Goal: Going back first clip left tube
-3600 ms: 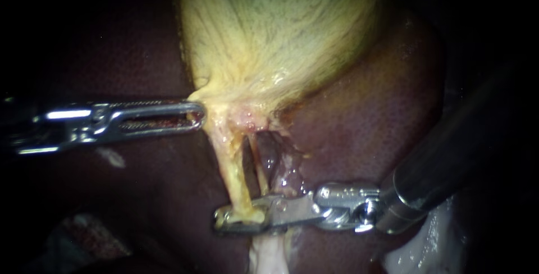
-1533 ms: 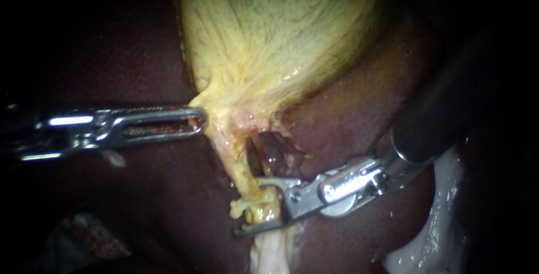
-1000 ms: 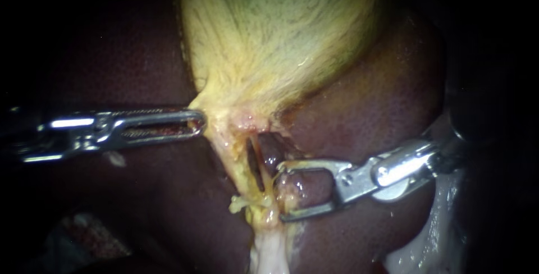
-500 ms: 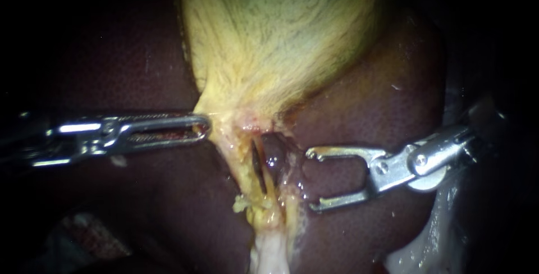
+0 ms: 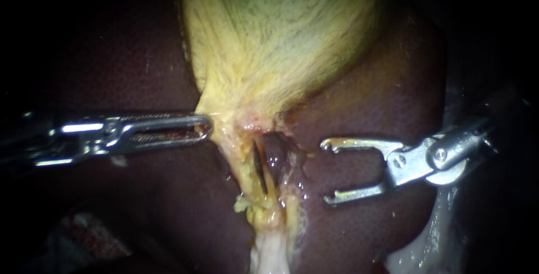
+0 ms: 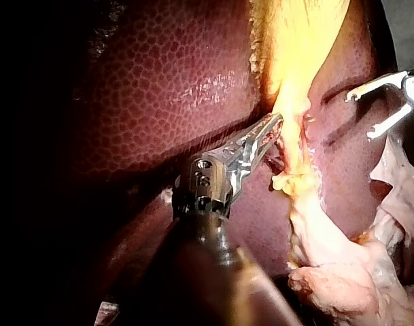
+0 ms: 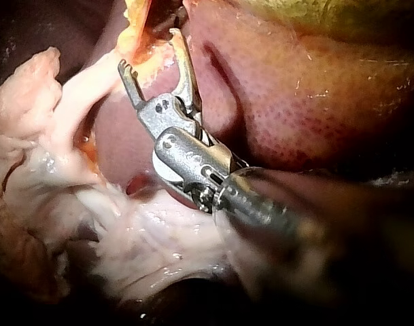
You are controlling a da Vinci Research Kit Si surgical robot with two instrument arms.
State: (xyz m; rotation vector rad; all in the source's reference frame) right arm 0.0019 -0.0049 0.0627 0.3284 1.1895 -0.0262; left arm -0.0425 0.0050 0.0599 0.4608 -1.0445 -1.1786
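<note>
Liver (image 5: 365,83) backs everything; left instrument (image 5: 203,128) clamps gallbladder (image 5: 269,44) neck, 9 o'clock. Right of tubes (image 5: 242,173), 3 o'clock: right instrument (image 5: 331,172), jaws gaping, empty. Best withdrawn straight toward 3 o'clock, snagging nothing.

Left tool (image 5: 203,127) jaws clamped on gallbladder (image 5: 269,44); right tool (image 5: 327,171) jaws wide apart.

No readable text, labels or numbers, none on left instrument (image 5: 205,128), right instrument (image 5: 330,171), gallbladder (image 5: 281,44), liver (image 5: 382,100)
</note>
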